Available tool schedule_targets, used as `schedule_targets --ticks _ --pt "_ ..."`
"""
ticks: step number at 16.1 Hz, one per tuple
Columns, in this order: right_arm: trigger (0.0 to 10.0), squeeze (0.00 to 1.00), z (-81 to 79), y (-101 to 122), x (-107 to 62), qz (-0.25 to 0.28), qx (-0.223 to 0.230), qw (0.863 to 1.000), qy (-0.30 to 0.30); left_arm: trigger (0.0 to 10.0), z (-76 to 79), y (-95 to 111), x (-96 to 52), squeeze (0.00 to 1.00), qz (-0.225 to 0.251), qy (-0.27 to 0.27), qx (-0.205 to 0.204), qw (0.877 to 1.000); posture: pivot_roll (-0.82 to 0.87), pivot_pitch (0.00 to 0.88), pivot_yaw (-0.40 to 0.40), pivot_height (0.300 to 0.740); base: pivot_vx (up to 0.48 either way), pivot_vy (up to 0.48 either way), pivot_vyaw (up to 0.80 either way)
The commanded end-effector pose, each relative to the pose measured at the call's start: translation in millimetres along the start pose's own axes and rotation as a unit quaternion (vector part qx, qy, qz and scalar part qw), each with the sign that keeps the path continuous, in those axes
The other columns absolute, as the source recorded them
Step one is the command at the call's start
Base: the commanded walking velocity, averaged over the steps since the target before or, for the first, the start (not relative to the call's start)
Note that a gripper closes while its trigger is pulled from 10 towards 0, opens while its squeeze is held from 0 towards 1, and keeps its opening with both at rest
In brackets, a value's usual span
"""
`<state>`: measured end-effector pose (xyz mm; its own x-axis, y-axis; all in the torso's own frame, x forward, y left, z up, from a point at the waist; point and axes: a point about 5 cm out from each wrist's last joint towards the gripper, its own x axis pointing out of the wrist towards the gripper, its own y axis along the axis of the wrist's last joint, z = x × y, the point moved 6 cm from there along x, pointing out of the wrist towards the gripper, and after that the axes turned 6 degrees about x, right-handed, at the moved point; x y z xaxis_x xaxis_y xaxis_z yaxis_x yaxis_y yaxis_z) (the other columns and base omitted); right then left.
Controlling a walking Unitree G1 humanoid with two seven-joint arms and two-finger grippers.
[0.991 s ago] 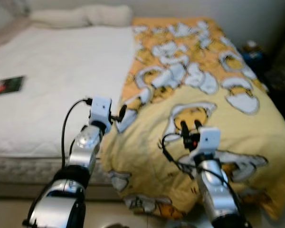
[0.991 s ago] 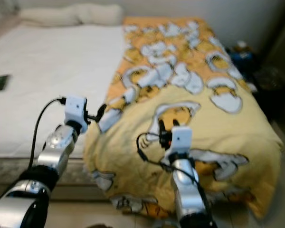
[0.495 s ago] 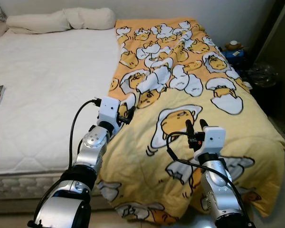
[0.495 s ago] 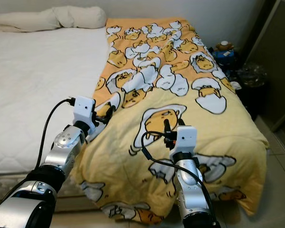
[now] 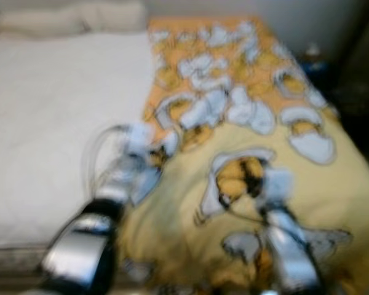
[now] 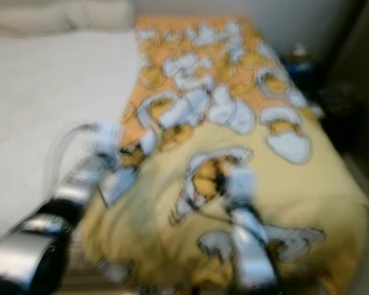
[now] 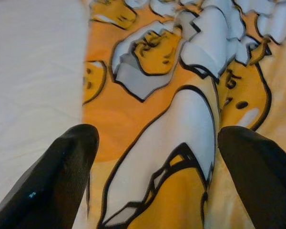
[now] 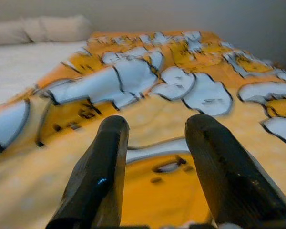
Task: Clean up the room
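Note:
A yellow and orange blanket (image 5: 246,104) printed with white egg cartoons covers the right half of the bed. Both eye views are blurred. My left gripper (image 5: 154,153) is at the blanket's left edge, where it meets the bare white mattress (image 5: 55,104). In the left wrist view the left gripper (image 7: 157,191) is open wide, with the blanket (image 7: 181,109) lying beneath its fingers (image 7: 66,176). My right gripper (image 5: 249,178) hovers over the blanket's front part. The right gripper (image 8: 157,124) is open too, with nothing between its fingers (image 8: 100,176).
White pillows (image 5: 67,18) lie along the head of the bed. Dark objects (image 5: 313,58) stand on the floor by the bed's far right side. The bed's front edge is just below my arms.
The eye views have gone blurred and shifted, so the camera is moving. Both arms hold about the same places over the blanket, and both grippers stay open.

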<state>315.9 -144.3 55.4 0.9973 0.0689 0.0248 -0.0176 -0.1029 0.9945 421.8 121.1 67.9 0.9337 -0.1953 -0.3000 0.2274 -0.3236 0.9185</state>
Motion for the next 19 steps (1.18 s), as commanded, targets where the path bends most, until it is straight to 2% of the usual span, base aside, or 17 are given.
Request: schedule_targets --ticks 1,4,6,8,9,10,11,12,13,14,15,16,17,18,19 --pt "10.0 0.0 -15.4 9 -4.4 0.016 -0.002 1.0 0.021 10.0 -21.2 0 -0.7 0.0 -0.014 0.004 0.003 1.0 -0.11 0.07 0.068 0.74 0.0 0.0 0.0" --pt "10.0 0.0 -8.4 0 -28.5 -0.001 0.002 1.0 -0.004 10.0 -22.2 5 1.1 0.0 -0.027 -0.031 0.019 0.999 -0.15 0.113 0.101 0.74 0.0 0.0 0.0" --pt "10.0 0.0 -8.9 -7 -47.8 -0.015 0.01 1.0 -0.024 10.0 -10.1 -3 1.4 0.0 -0.062 -0.073 0.004 0.995 -0.19 0.152 0.142 0.74 0.0 0.0 0.0" --pt "10.0 0.0 -9.3 -6 -62.5 -0.022 0.013 0.999 -0.041 10.0 9.0 -10 0.0 0.0 -0.087 -0.119 -0.013 0.989 -0.22 0.185 0.163 0.74 0.0 0.0 0.0" --pt "10.0 0.0 -8.0 -5 -69.5 -0.026 0.013 0.998 -0.049 10.0 18.7 -13 -1.0 0.0 -0.096 -0.14 -0.029 0.985 -0.24 0.199 0.164 0.74 0.0 0.0 0.0" --pt "10.0 0.0 -4.6 -2 -77.8 -0.027 0.009 0.998 -0.057 10.0 25.6 -10 -0.6 0.0 -0.101 -0.151 -0.075 0.98 -0.27 0.217 0.16 0.74 0.0 0.0 0.0" --pt "10.0 0.0 -3.4 -1 -79.6 -0.027 0.007 0.998 -0.058 10.0 25.5 -7 0.1 0.0 -0.098 -0.15 -0.085 0.98 -0.27 0.221 0.159 0.74 0.0 0.0 0.0" --pt "10.0 0.0 -1.0 0 -83.4 -0.029 0.005 0.998 -0.062 10.0 26.5 1 1.6 0.0 -0.089 -0.152 -0.123 0.977 -0.27 0.225 0.156 0.74 0.0 0.0 0.0" --pt "10.0 0.0 0.4 0 -87.4 -0.034 0.003 0.997 -0.064 10.0 25.7 8 3.2 0.0 -0.077 -0.153 -0.125 0.977 -0.27 0.232 0.151 0.74 0.0 0.0 0.0" --pt "10.0 0.0 0.3 -1 -88.4 -0.037 0.003 0.997 -0.063 10.0 26.1 8 3.1 0.0 -0.076 -0.153 -0.114 0.979 -0.27 0.233 0.15 0.74 0.0 0.0 0.0" --pt "10.0 0.0 -2.8 -3 -90.2 -0.044 0.004 0.997 -0.06 10.0 26.8 -4 2.1 0.0 -0.075 -0.14 -0.019 0.987 -0.27 0.247 0.143 0.74 0.0 0.0 0.0" --pt "10.0 0.0 -4.8 -2 -91.9 -0.049 0.003 0.997 -0.058 10.0 28.9 -8 1.7 0.0 -0.062 -0.132 0.049 0.988 -0.28 0.26 0.141 0.74 0.0 0.0 0.0" --pt "10.0 0.0 -5.0 -2 -94.3 -0.054 0.003 0.997 -0.058 10.0 36.3 -11 0.5 0.0 -0.045 -0.132 0.095 0.986 -0.28 0.265 0.139 0.74 0.0 0.0 0.0" --pt "10.0 0.0 -4.7 -2 -97.1 -0.059 0.002 0.997 -0.058 10.0 44.8 -15 -1.5 0.0 -0.038 -0.14 0.132 0.981 -0.28 0.276 0.135 0.74 0.0 0.0 0.0" --pt "10.0 0.0 -4.3 -3 -99.7 -0.064 0.001 0.996 -0.057 10.0 53.2 -22 -4.0 0.0 -0.038 -0.152 0.145 0.977 -0.28 0.278 0.133 0.74 0.0 0.0 0.0"
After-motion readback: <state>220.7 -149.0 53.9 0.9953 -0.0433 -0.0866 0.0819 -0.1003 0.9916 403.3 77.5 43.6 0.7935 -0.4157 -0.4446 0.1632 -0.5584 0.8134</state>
